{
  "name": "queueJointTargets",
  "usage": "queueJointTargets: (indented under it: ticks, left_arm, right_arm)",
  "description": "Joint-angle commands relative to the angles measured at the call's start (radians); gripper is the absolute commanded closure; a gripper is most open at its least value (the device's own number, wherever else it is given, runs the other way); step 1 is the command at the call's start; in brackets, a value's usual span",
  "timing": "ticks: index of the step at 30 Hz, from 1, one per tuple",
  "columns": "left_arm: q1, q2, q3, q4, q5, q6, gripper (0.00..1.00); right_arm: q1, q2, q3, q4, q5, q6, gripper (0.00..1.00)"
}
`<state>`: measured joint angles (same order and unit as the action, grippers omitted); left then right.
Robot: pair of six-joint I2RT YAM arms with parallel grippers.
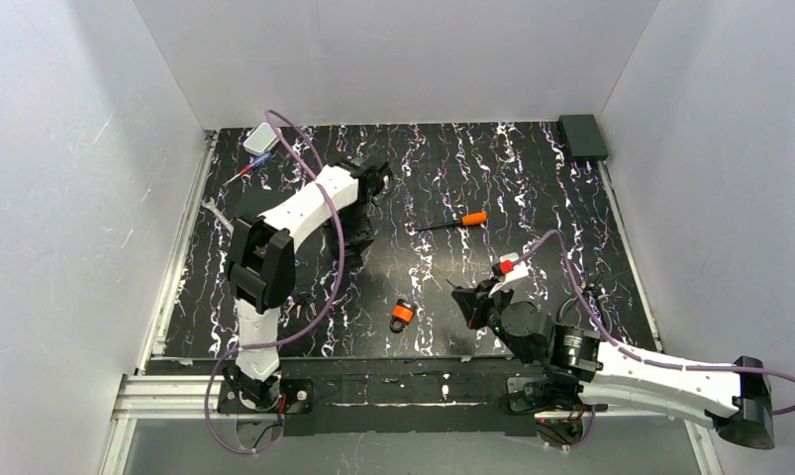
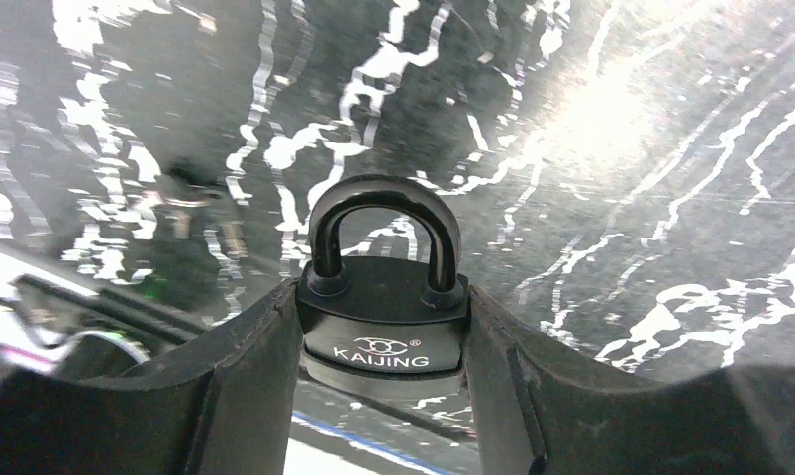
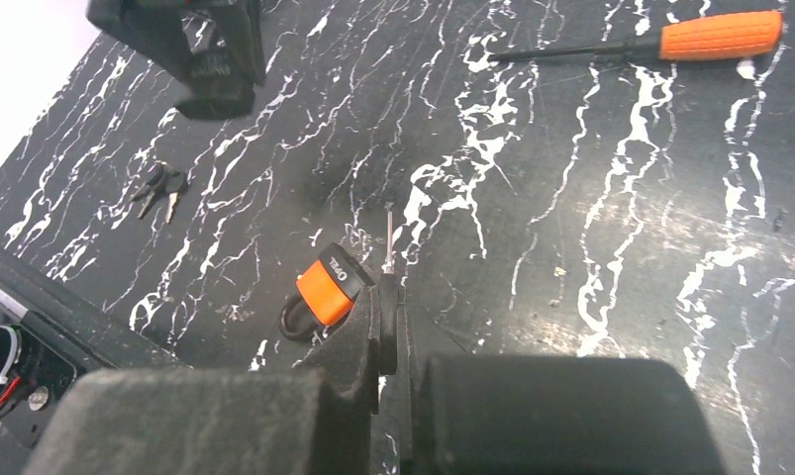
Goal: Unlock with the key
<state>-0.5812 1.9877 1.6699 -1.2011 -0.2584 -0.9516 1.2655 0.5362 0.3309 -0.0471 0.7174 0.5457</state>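
My left gripper (image 2: 385,341) is shut on a black padlock (image 2: 383,332) marked KAIJING, shackle pointing away, held above the mat; in the top view it is just left of the mat's middle (image 1: 371,186). My right gripper (image 3: 387,309) is shut on the key (image 3: 388,242): its black head is pinched between the fingers and the thin pale blade sticks forward. A small orange padlock (image 3: 326,290) lies on the mat just left of the blade tip. In the top view it lies at the front middle (image 1: 403,315), left of the right gripper (image 1: 470,303).
An orange-handled screwdriver (image 1: 457,220) lies mid-mat. A bunch of spare keys (image 3: 160,190) lies front left. A silver wrench (image 1: 215,210), a white box (image 1: 260,138) and a black box (image 1: 582,137) sit at the mat's edges.
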Motion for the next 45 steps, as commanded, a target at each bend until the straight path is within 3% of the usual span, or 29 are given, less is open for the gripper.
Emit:
queueJointTargets:
  ticks: [1,4,10,27,32,38,42,45]
  left_arm:
    - [0.024,0.053,0.138,-0.338,-0.205,0.185,1.00]
    - [0.025,0.110,0.203,-0.481,-0.412,0.176,1.00]
    - [0.066,0.140,0.166,-0.485,-0.502,0.219,1.00]
    - [0.104,0.217,0.188,-0.483,-1.002,0.270,1.00]
    - [0.104,0.207,0.259,-0.471,-0.812,0.245,1.00]
    - [0.100,0.111,0.235,-0.340,-0.584,0.310,1.00]
    - [0.097,0.084,0.245,-0.353,-0.417,0.256,1.00]
    - [0.096,0.083,0.257,-0.424,-0.374,0.144,1.00]
  right_arm:
    - [0.003,0.098,0.001,0.205,-0.047,-0.010,0.99]
    - [0.003,0.153,0.005,0.255,-0.070,-0.011,0.99]
    - [0.003,0.199,0.034,0.258,-0.097,-0.016,0.99]
    - [0.003,0.236,0.054,0.243,-0.078,-0.002,0.99]
    - [0.003,0.277,0.066,0.301,-0.107,-0.011,0.99]
    - [0.003,0.303,0.034,0.453,-0.210,-0.025,0.99]
    - [0.003,0.320,-0.014,0.645,-0.360,-0.143,0.99]
    - [0.003,0.335,-0.011,0.669,-0.433,-0.278,0.99]
